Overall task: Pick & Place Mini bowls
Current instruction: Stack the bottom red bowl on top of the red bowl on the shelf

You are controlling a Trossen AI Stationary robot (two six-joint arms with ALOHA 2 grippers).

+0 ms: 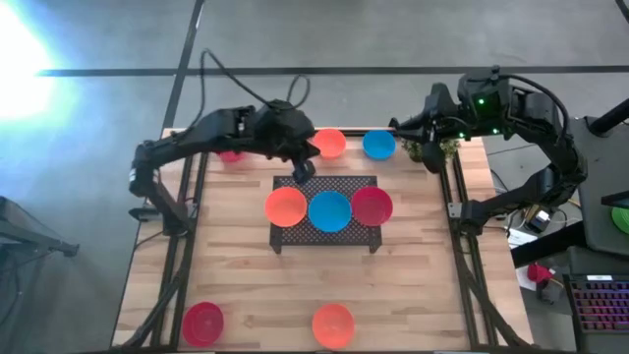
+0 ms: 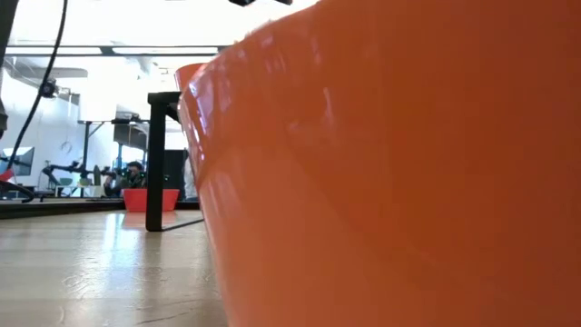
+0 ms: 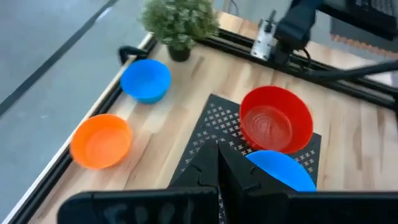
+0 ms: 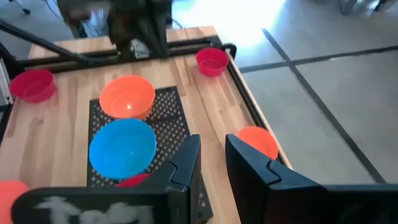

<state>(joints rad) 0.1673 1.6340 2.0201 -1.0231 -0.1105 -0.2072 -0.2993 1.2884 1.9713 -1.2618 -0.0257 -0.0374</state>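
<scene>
Three mini bowls sit side by side on the dark mesh rack (image 1: 324, 234): orange (image 1: 286, 206), blue (image 1: 329, 210) and red (image 1: 371, 206). More stand on the wood: orange (image 1: 330, 144) and blue (image 1: 378, 145) at the far edge, a red one (image 1: 230, 154) half hidden under my left arm, and red (image 1: 202, 322) and orange (image 1: 333, 325) at the near edge. My left gripper (image 1: 303, 169) hangs shut above the rack's far edge, holding nothing (image 3: 217, 168). My right gripper (image 1: 395, 125) is open and empty (image 4: 212, 162), raised over the far right corner.
A small green potted plant (image 3: 180, 22) stands at the far right corner beside the blue bowl, under my right arm. Black rails run along the table's sides (image 1: 458, 211). In the low view the near orange bowl (image 2: 408, 182) fills most of the picture.
</scene>
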